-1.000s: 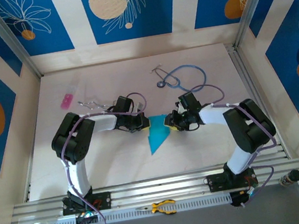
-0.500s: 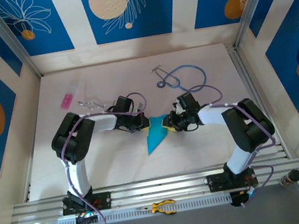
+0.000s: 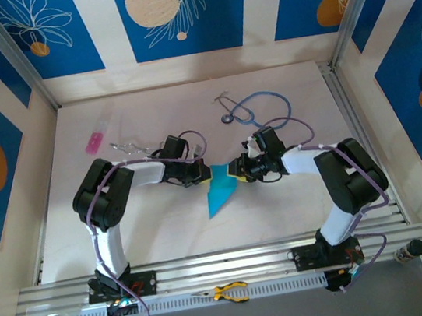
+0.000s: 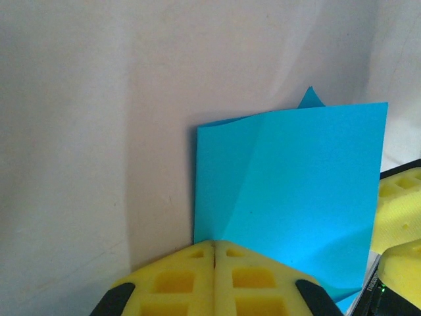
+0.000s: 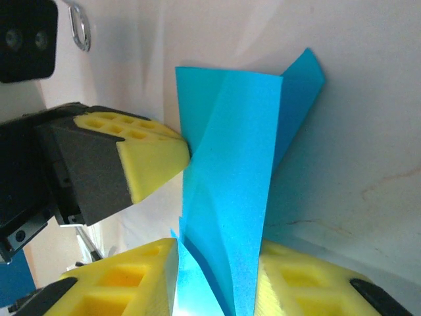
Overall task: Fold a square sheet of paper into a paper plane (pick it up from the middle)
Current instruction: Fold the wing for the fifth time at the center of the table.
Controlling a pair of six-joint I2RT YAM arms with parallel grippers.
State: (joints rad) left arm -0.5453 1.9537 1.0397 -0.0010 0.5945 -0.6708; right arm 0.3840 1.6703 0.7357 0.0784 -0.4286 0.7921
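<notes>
Lying beyond the paper (image 3: 220,192): stethoscope (image 3: 227,118), pink rectangle (image 3: 95,142).

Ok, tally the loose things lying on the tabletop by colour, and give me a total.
Blue: 2, the folded paper and the stethoscope
Pink: 1, the small rectangle
Silver: 1, the small metal object
Total: 4

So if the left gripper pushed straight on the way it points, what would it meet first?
The paper pinched in its shut jaws, which runs on ahead of the left gripper. Past that, likely the right gripper facing it, though depth is unclear.
</notes>
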